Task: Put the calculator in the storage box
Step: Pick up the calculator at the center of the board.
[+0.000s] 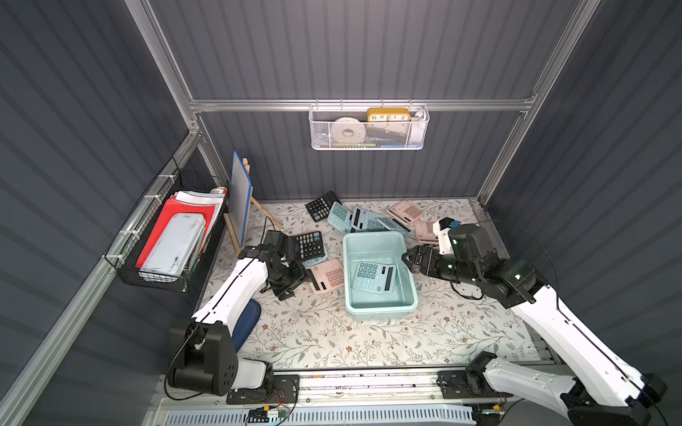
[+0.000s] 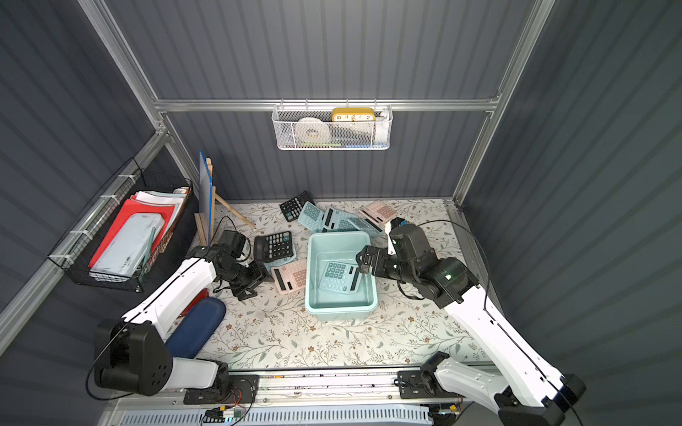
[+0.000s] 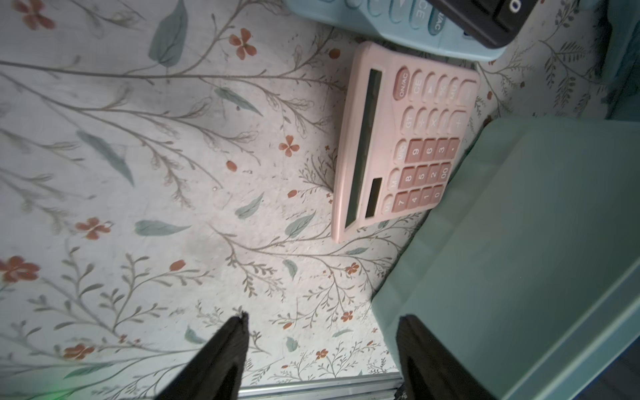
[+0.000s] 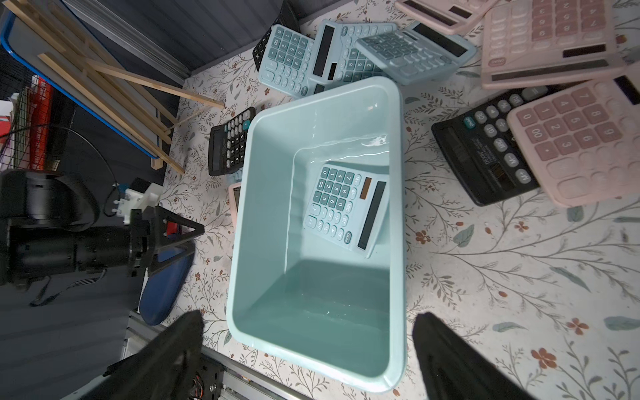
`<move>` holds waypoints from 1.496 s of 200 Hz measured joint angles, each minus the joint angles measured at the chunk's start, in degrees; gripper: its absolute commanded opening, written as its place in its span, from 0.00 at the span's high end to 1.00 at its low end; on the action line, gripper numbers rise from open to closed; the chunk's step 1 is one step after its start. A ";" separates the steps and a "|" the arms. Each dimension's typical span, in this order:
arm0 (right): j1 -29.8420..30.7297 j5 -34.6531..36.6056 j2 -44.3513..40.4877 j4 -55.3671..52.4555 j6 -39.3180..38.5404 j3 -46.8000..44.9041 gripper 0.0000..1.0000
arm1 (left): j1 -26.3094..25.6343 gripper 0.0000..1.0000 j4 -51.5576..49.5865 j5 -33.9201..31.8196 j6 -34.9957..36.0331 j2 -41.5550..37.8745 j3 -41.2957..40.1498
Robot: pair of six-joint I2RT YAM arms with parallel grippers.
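Calculators littered the floral table (image 1: pixel 332 332), the biggest thing under me, with a heap of mint, pink and black ones (image 1: pixel 365 217) along its far edge. Next in size, the storage box (image 1: pixel 380 312) stood upright near the middle, and one mint calculator (image 1: pixel 373 276) already lay flat and askew on its floor. A pink calculator (image 1: pixel 328 276) lay face up on the table just beside the box's left wall, its far end near a black calculator (image 1: pixel 310 245) stacked on another mint one. My left gripper (image 3: pixel 323 320) hung over bare table short of the pink one, fingers spread wide and holding nothing, one finger (image 3: pixel 433 363) close by the box's outer wall. My right gripper (image 1: pixel 409 262) hovered at the box's right rim, fingers wide too, and empty. I judged the pink one the natural next pick. To do it well I would swing the left fingers clear of the box wall, straddle the calculator's short width from its free side, and get low before closing, since so thin a slab could slip out.
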 measured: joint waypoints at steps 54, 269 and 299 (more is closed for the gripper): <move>-0.66 -0.50 3.39 -2.73 0.39 3.85 0.01 | 2.43 0.37 11.52 5.86 2.93 8.96 -4.98; 9.49 -3.37 34.95 -9.86 -15.15 9.64 0.78 | 2.43 1.00 4.59 2.29 8.41 2.60 -0.20; 11.02 -1.97 38.88 -9.99 -18.32 9.31 0.84 | 2.43 1.00 2.03 1.09 8.20 2.23 1.66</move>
